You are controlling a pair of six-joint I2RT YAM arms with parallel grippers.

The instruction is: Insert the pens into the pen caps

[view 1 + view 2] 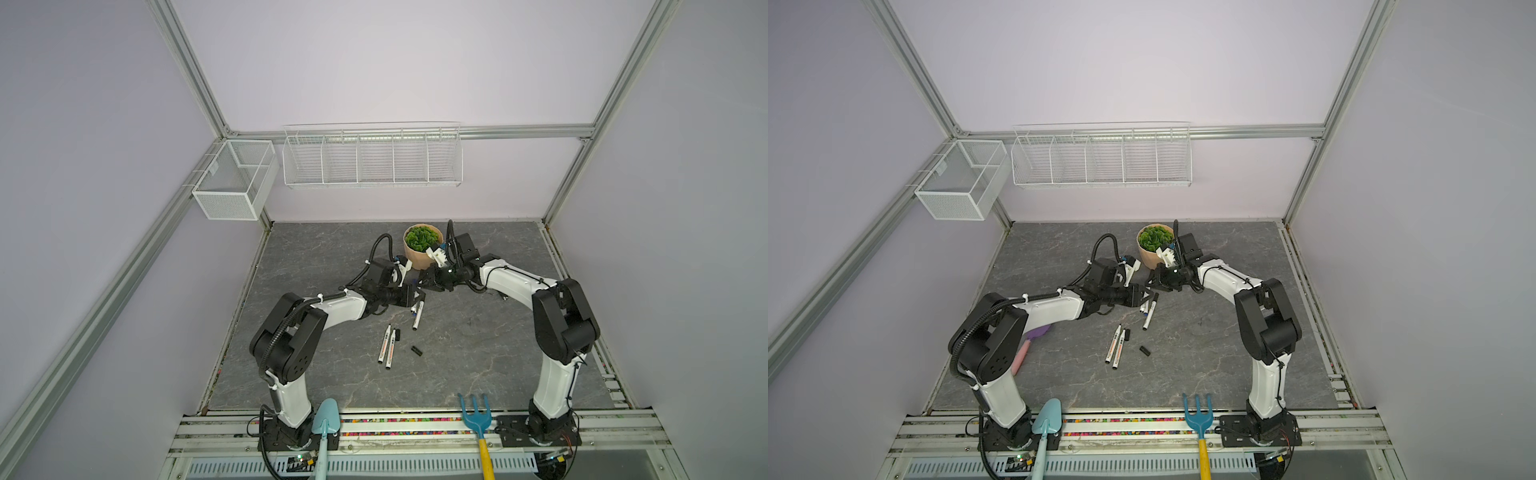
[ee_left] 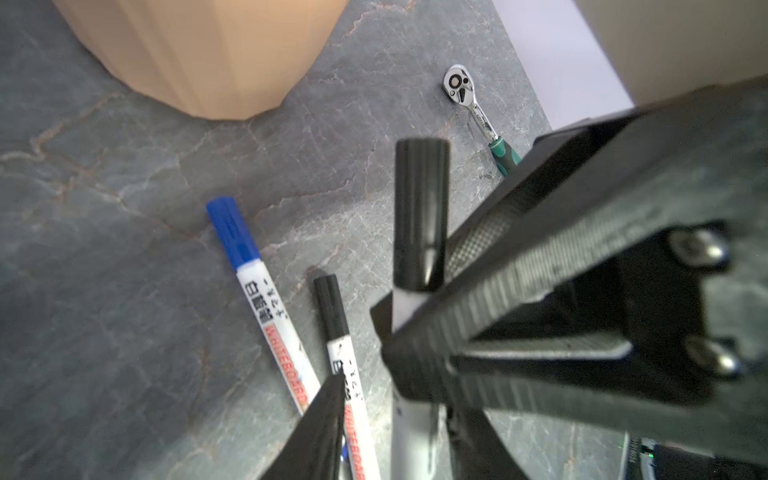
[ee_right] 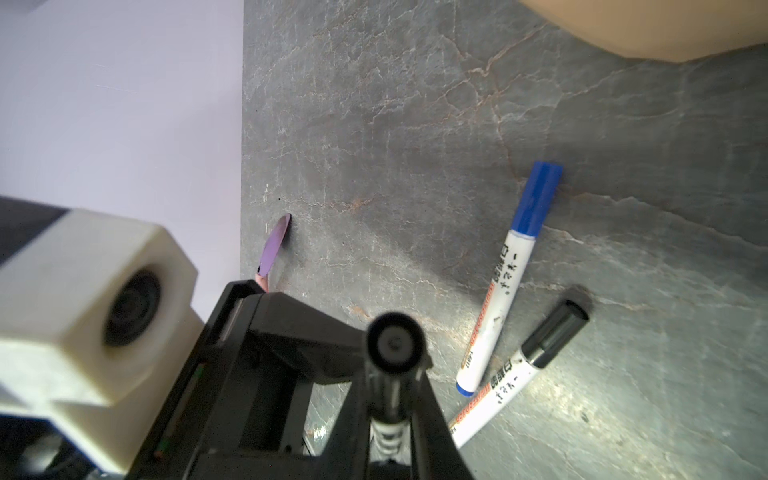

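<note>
Uncapped pens [image 1: 384,344]: nearest me, well short of the plant pot [image 1: 417,259], side by side on the bench [image 1: 316,266], long axes roughly potward; loose black caps [image 1: 417,351] beside them.
Blue pen [image 2: 270,307], black pen [image 2: 334,311]: nearer the pot, capped ends toward it.
Right end effector [image 3: 394,386]: pinching the held pen [image 2: 420,216] behind its cap, cap facing my right wrist.
Left end effector [image 1: 417,296]: spread around its barrel.
Room: bare bench left of the pot.

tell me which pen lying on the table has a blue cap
The blue-capped pen, lying beside a black-capped pen near the tan pot; it is the only one with blue on it.
</note>
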